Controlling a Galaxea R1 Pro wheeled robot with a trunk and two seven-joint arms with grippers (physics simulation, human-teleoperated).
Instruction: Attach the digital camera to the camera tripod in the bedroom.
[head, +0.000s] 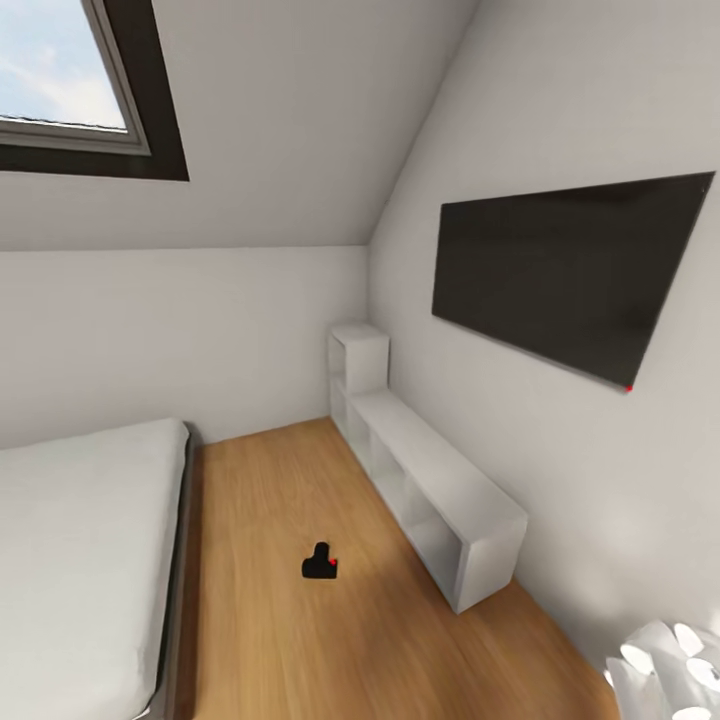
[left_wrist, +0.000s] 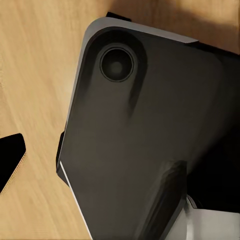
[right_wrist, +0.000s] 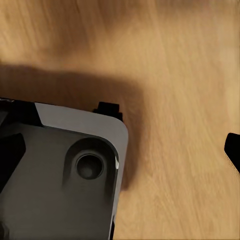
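Digital camera (head: 320, 563) lies small on the bedroom floor (head: 290, 500); claw states untellable

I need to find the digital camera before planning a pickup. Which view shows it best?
The head view: the digital camera sits whole on the wood floor, between the bed and the white shelf unit. Both wrist views look down on floor and the robot's dark base; no camera is recognisable there.

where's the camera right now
In the head view the camera lies on the wood floor, between the bed at left and the low white shelf at right.
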